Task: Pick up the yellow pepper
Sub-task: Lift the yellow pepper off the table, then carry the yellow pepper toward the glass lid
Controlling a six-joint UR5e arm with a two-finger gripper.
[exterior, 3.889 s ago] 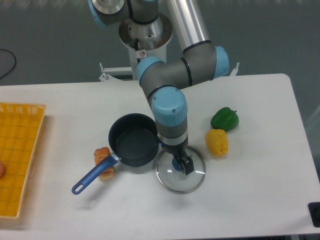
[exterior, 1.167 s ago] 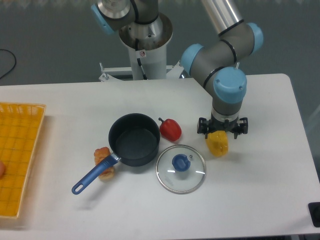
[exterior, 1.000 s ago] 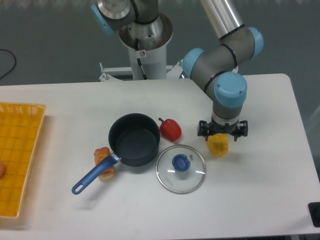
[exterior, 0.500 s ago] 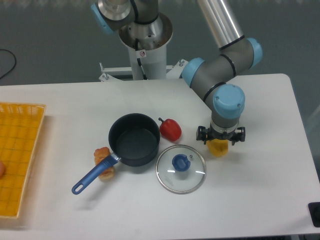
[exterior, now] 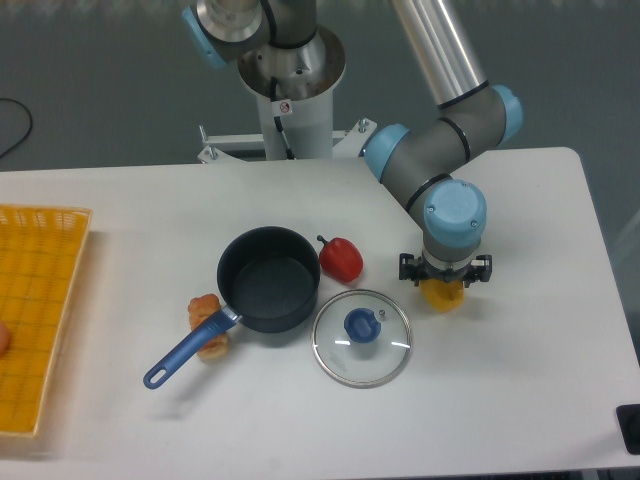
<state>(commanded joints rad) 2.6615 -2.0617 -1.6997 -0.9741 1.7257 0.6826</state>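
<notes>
The yellow pepper (exterior: pixel 441 297) lies on the white table right of the glass lid. Only its lower part shows, below the wrist. My gripper (exterior: pixel 445 282) points straight down over it, with the black jaws spread to the pepper's left and right. The fingers look open around the pepper, not pressed on it. The arm's blue wrist cap hides the pepper's top. The green pepper is hidden behind the arm.
A red pepper (exterior: pixel 342 259) lies left of the gripper, beside a dark pot (exterior: pixel 268 278) with a blue handle. A glass lid (exterior: pixel 361 336) with a blue knob lies in front. A pastry (exterior: pixel 207 325) lies by the pot handle. A yellow basket (exterior: pixel 35 310) stands at the far left.
My gripper has moved from the lid over to the yellow pepper and sunk lower around it. More of the pepper is covered now. The pepper has not moved.
</notes>
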